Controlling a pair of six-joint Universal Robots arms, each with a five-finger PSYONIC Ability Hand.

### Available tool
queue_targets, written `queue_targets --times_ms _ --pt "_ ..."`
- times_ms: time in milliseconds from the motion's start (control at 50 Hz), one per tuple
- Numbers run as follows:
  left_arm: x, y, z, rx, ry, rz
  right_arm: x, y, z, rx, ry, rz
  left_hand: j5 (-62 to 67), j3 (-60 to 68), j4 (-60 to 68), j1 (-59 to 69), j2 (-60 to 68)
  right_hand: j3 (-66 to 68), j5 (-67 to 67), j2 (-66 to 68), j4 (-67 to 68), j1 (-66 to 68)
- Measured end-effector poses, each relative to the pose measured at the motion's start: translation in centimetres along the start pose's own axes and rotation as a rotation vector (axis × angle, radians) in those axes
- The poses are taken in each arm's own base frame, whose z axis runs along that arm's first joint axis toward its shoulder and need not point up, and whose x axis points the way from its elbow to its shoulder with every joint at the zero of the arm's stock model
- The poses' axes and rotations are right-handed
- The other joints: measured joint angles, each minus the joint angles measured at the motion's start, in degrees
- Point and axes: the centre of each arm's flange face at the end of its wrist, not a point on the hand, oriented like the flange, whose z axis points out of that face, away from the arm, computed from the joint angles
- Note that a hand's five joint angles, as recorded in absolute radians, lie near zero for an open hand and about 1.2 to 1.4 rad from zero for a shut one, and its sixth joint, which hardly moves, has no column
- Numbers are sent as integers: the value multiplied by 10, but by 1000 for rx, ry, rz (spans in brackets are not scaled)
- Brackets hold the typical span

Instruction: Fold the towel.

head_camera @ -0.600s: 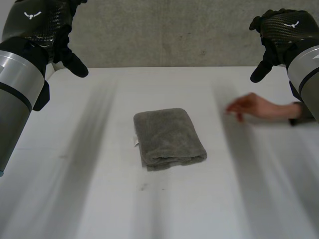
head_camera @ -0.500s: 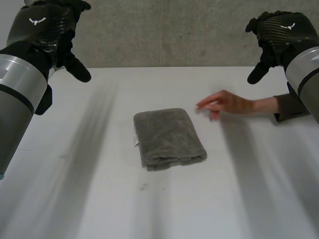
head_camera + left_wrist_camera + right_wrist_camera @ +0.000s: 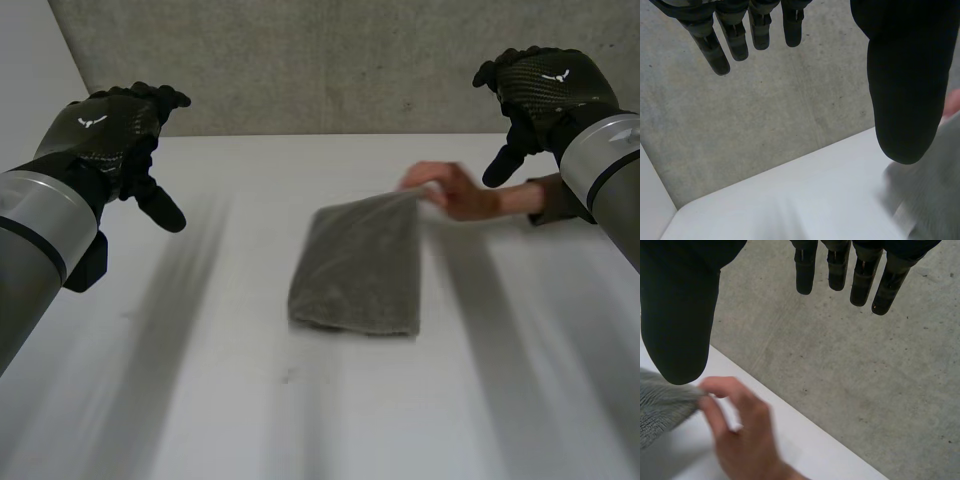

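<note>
A grey towel (image 3: 360, 265) lies folded in the middle of the white table (image 3: 200, 400). A person's hand (image 3: 455, 190) pinches its far right corner and lifts it; the same hand (image 3: 740, 435) holds the towel's corner (image 3: 662, 407) in the right wrist view. My left hand (image 3: 110, 140) hovers open above the table's far left, apart from the towel, its fingers (image 3: 740, 35) straight and empty. My right hand (image 3: 535, 95) hovers open at the far right, just above the person's forearm, with straight fingers (image 3: 860, 275) holding nothing. Beside my left thumb, the towel (image 3: 935, 185) shows as a grey blur.
A grey concrete wall (image 3: 340, 60) rises behind the table's far edge. The person's forearm (image 3: 545, 195) reaches in from the right, under my right hand. Bare table surface lies in front of the towel and to its left.
The person's hand reached left to the towel, took its far right corner and pulled it up and away. Both my hands dropped lower and moved slightly inward.
</note>
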Motion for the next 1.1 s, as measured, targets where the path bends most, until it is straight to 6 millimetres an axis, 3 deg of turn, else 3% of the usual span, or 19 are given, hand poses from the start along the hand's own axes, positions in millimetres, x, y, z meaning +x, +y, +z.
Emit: queue_targets --times_ms 380,1100 --pt "-7 10 4 -30 -23 -3 -3 4 -1 -13 -8 2 0 0 0 0 0 0 0 0 0 0" --pt "-7 6 2 25 -28 -7 -4 5 -5 -15 4 55 0 0 0 0 0 0 0 0 0 0"
